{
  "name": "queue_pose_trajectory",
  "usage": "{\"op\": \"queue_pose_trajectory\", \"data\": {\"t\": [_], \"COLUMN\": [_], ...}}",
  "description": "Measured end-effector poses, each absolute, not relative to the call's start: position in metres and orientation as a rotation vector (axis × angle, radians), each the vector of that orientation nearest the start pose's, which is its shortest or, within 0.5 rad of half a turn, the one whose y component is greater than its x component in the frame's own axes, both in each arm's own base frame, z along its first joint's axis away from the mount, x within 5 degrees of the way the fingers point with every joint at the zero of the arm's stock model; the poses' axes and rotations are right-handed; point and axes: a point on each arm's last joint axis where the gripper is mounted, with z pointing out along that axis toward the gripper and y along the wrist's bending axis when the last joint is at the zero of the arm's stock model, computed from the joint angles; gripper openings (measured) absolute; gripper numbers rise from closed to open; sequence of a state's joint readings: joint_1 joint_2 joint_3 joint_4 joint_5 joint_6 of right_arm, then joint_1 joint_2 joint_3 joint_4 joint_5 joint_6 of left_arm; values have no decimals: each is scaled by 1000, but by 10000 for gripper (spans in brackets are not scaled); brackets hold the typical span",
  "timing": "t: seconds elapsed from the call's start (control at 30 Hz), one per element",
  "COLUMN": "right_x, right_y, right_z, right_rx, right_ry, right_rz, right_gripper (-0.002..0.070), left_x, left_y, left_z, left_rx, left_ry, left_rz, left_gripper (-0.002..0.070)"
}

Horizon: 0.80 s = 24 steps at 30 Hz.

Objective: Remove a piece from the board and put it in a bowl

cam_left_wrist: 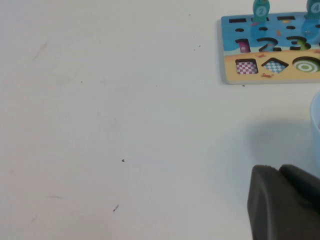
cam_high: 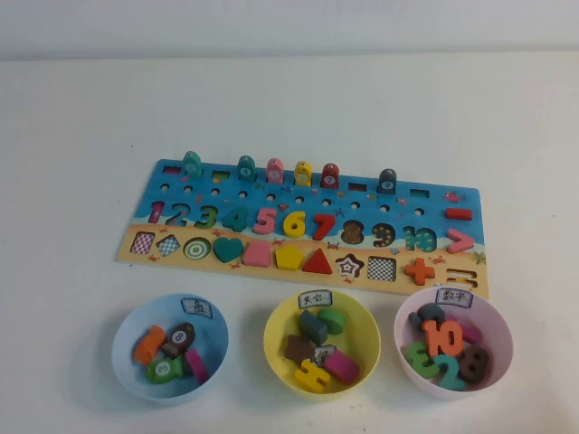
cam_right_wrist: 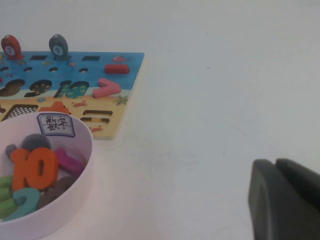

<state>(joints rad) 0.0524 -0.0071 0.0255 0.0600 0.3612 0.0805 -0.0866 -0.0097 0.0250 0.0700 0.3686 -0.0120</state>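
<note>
- Red triangle piece (cam_high: 317, 262) seated in the board (cam_high: 163, 181); removal not yet begun.
- Yellow bowl (cam_high: 276, 339), just before the board, awaits it.
- Left gripper (cam_left_wrist: 287, 205) and right gripper (cam_right_wrist: 287, 200): parked well clear, off either board end; fingers shut.

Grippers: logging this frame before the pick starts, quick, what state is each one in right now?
Left gripper: off the board's left end, above bare table, holding nothing; shut.
Right gripper: beside the pink bowl, holding nothing; shut.
</note>
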Motion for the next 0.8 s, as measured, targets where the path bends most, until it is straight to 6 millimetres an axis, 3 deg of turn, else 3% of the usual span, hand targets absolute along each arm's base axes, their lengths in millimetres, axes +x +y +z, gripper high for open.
{"op": "queue_pose_trajectory", "data": {"t": [0.63, 0.8], "right_x": [53, 53], "right_y": [6, 11], "right_z": [173, 174], "right_rx": [87, 190], "right_ry": [1864, 1855], "right_rz": [187, 347], "right_gripper": [-17, -17], "left_x": [53, 53], "left_y": [-2, -2], "left_z": [172, 172], "left_rx": [113, 113], "left_ry": [1863, 1863], "left_rz": [1, 1], "left_gripper": [-5, -4]}}
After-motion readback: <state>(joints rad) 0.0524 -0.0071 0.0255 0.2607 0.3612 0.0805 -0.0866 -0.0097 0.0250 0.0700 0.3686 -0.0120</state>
